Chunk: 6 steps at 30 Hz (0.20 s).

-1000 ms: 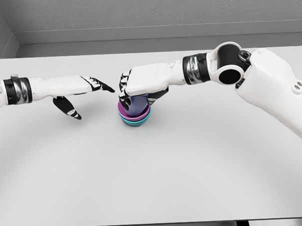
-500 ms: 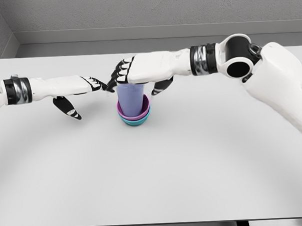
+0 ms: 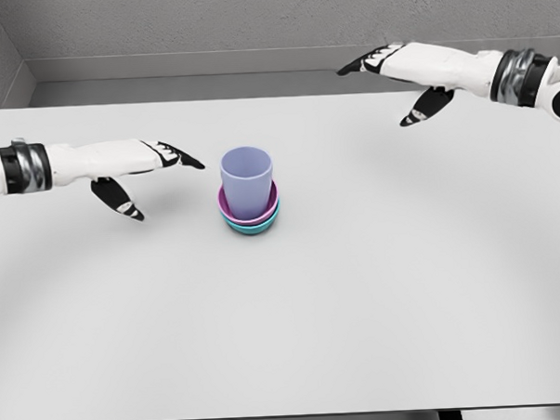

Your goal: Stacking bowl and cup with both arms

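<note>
A lavender cup (image 3: 247, 181) stands upright inside a magenta bowl (image 3: 271, 208), which is nested in a teal bowl (image 3: 253, 228) near the middle of the white table (image 3: 284, 303). My left hand (image 3: 153, 174) hovers to the left of the stack, fingers spread, holding nothing. My right hand (image 3: 400, 79) is raised at the far right, well away from the stack, fingers extended and empty.
A grey wall and ledge run behind the table's far edge. The table's near edge lies at the bottom of the view.
My right hand let go of the lavender cup, leaving it standing in the bowls, and pulled back up and to the right. The left hand barely moved.
</note>
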Tool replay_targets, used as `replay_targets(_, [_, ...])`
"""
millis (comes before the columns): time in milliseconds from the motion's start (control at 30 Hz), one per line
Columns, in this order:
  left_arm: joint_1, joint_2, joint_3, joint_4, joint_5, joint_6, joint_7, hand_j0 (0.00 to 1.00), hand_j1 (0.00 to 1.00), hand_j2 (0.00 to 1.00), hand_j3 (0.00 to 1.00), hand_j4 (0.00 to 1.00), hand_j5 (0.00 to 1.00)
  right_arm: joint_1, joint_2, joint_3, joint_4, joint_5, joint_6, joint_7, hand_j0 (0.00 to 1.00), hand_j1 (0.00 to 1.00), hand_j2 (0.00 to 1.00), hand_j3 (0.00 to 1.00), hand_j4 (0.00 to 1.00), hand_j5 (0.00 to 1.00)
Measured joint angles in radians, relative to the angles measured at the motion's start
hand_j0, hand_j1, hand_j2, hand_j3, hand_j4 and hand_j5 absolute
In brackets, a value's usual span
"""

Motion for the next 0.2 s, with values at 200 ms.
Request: replay_targets(200, [0.009, 0.0, 0.001, 0.04, 0.001, 0.0, 0.0, 1.0, 1.0, 1.0, 1.0, 1.0, 1.0, 0.002, -0.003, 0.01, 0.03, 0.004, 0.0, 0.0, 1.0, 1.0, 1.0, 1.0, 1.0, 1.0])
